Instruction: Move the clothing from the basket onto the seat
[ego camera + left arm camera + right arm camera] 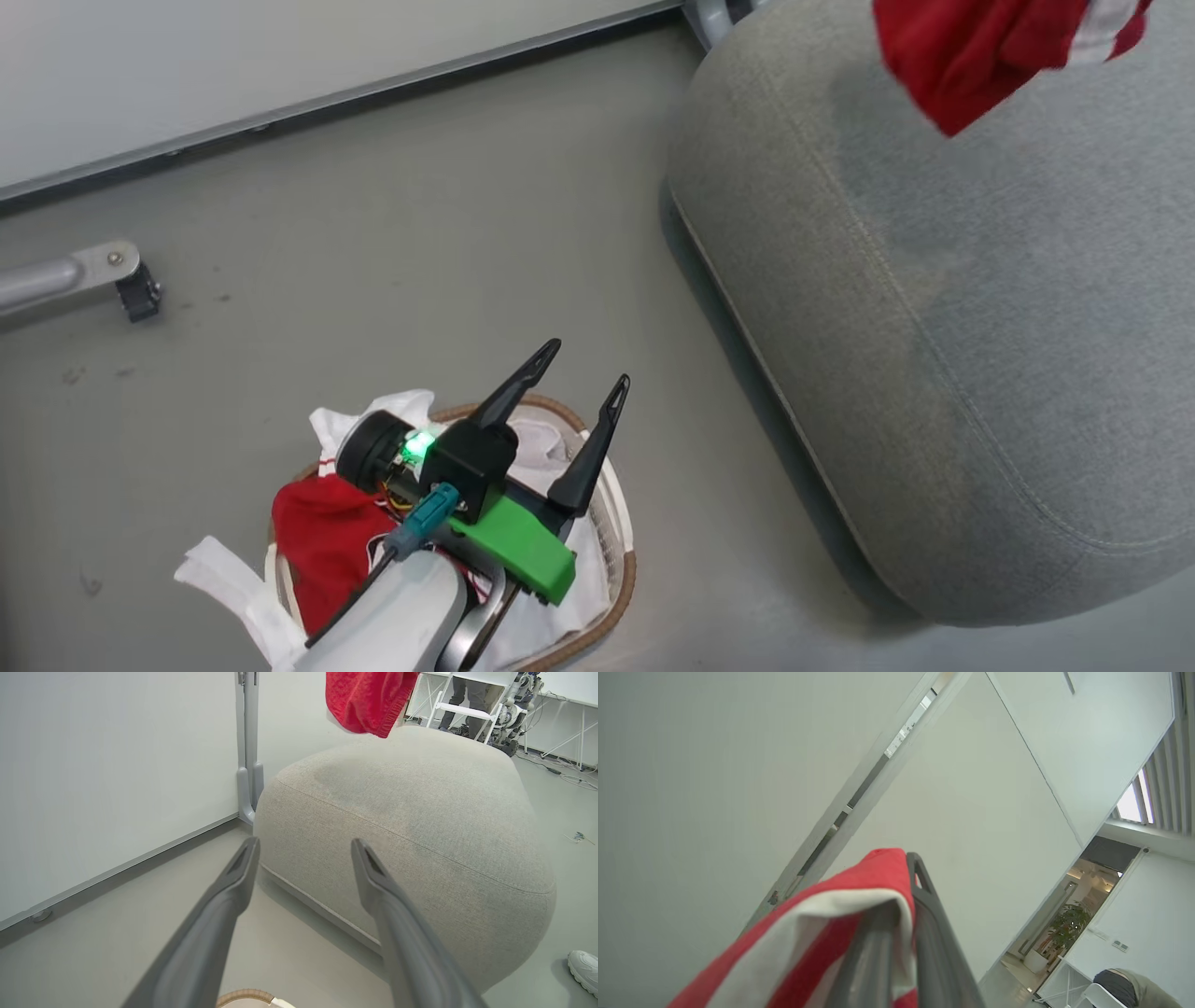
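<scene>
Presently, one red garment (971,56) with white striping is carried in the air above the seat (980,373), clear of its surface. It is pinched between the pressed-together fingers of the right gripper (901,896), and a fold of it is draped over one finger. A second red garment (327,541) lies in the basket (627,574), bundled with a white cloth (224,579) that spills over the rim toward the floor (373,233). The left gripper (586,366) is held above the basket, spread wide and empty. Several faults are to be anticipated. If the carried garment is released while the fold is hooked over the finger, it may be dragged away with the arm instead of being deposited. If it is released too near the rounded border of the seat, it may slide off onto the floor, since the cushion falls away at its edges. When the second garment is taken, the white cloth may be gathered with it, or the light basket may be tipped by snagged fabric.
</scene>
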### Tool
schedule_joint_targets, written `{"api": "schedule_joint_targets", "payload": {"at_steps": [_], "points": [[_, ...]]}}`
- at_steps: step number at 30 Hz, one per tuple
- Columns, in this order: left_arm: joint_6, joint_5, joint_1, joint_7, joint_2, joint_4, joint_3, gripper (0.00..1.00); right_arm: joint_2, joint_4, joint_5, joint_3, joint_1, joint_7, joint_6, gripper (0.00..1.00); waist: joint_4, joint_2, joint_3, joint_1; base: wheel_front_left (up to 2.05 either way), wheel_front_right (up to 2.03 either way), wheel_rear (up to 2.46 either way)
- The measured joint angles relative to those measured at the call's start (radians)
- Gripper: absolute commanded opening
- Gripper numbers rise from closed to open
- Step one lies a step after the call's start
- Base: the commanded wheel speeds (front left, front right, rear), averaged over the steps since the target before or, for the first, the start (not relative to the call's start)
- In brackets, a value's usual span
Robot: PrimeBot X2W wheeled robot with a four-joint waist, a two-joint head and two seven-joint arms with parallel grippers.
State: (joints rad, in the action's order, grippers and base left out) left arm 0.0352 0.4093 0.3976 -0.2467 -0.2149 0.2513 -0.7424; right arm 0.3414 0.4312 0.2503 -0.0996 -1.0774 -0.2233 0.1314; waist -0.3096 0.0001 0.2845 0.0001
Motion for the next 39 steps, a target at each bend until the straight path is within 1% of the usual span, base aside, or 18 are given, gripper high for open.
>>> {"api": "schedule_joint_targets", "payload": {"at_steps": [2,3,8,13,17,24,25,28,29,30,31,35,39], "points": [[0.000,-0.007,0.010,0.004,-0.003,-0.015,-0.002,1.00,0.064,0.038,0.036,-0.004,-0.069,0.017,0.000,0.00,0.022,0.0000,0.025,0.0000,0.00,0.00,0.00],[0.000,-0.009,0.015,0.004,-0.003,-0.022,-0.003,1.00,0.086,0.053,0.040,-0.016,-0.100,0.023,0.000,0.00,0.033,0.0000,0.037,0.0000,0.00,0.00,0.00],[-0.001,-0.020,0.034,0.008,-0.012,-0.048,-0.006,1.00,0.170,0.127,0.091,-0.063,-0.184,0.047,0.000,0.00,0.079,0.0000,0.098,0.0001,0.00,0.00,0.00],[-0.005,-0.031,0.051,0.009,-0.015,-0.076,-0.009,1.00,0.227,0.213,0.129,-0.170,-0.184,0.066,0.000,0.00,0.120,0.0000,0.162,0.0000,0.00,0.00,0.00],[-0.011,-0.037,0.062,0.017,-0.027,-0.085,-0.007,1.00,0.212,0.270,0.157,-0.221,-0.138,0.046,0.000,0.00,0.139,0.0000,0.213,0.0001,0.00,0.00,0.00],[-0.013,-0.039,0.067,0.023,-0.032,-0.083,-0.015,1.00,0.128,0.375,0.212,-0.302,0.006,0.002,0.000,0.00,0.149,0.0000,0.281,0.0001,0.00,0.00,0.00],[-0.011,-0.039,0.067,0.025,-0.032,-0.081,-0.019,1.00,0.112,0.389,0.220,-0.316,0.033,-0.003,0.000,0.04,0.147,0.0000,0.285,0.0002,0.00,0.00,0.00],[-0.010,-0.039,0.068,0.026,-0.032,-0.077,-0.024,1.00,0.067,0.415,0.244,-0.351,0.096,-0.017,0.000,0.39,0.141,0.0000,0.281,0.0001,0.00,0.00,0.00],[-0.010,-0.038,0.068,0.026,-0.033,-0.076,-0.024,1.00,0.056,0.419,0.249,-0.366,0.112,-0.021,0.000,0.47,0.137,0.0000,0.277,0.0001,0.00,0.00,0.00],[-0.011,-0.037,0.068,0.026,-0.034,-0.074,-0.024,1.00,0.045,0.422,0.257,-0.376,0.126,-0.026,0.000,0.69,0.133,0.0000,0.272,0.0000,0.00,0.00,0.00],[-0.012,-0.036,0.068,0.025,-0.035,-0.073,-0.024,1.00,0.036,0.424,0.261,-0.385,0.136,-0.029,0.000,1.00,0.130,0.0000,0.268,0.0001,0.00,0.00,0.00],[-0.019,-0.026,0.061,0.024,-0.043,-0.060,-0.018,1.00,-0.010,0.449,0.263,-0.400,0.191,-0.037,0.000,1.00,0.112,0.0000,0.246,0.0000,0.00,0.00,0.00],[-0.018,-0.010,0.043,0.019,-0.045,-0.044,-0.018,1.00,-0.018,0.461,0.264,-0.403,0.252,-0.038,0.000,1.00,0.096,0.0000,0.211,0.0000,0.00,0.00,0.00]]}}
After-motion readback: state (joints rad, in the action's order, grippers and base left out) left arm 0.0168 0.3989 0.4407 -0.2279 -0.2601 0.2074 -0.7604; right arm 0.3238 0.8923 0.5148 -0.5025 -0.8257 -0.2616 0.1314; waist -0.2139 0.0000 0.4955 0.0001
